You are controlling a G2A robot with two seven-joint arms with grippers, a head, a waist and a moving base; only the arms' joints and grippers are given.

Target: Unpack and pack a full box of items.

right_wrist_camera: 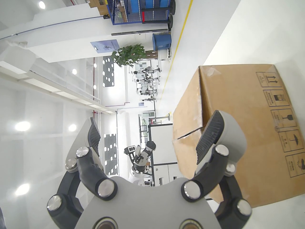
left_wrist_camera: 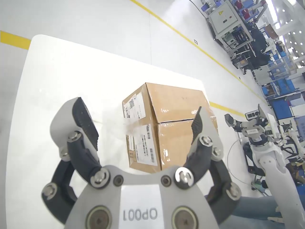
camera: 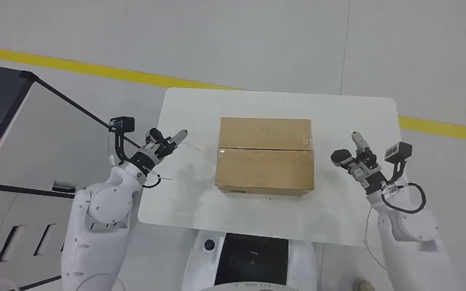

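Observation:
A brown cardboard box (camera: 265,154) stands in the middle of the white table (camera: 189,124), its top flaps closed with a seam across the middle. White labels cover the box (left_wrist_camera: 166,129) on the end facing my left gripper. My left gripper (camera: 169,138) hovers over the table's left side, a short way from the box, open and empty (left_wrist_camera: 140,117). My right gripper (camera: 348,148) is over the table's right side, also open and empty (right_wrist_camera: 155,132), with the box (right_wrist_camera: 238,125) close in front of it, printed handling symbols on that end.
A yellow floor line (camera: 87,69) runs behind the table. A dark frame or stand (camera: 22,94) is at the far left beside the table. Bare tabletop lies on both sides of the box and in front of it.

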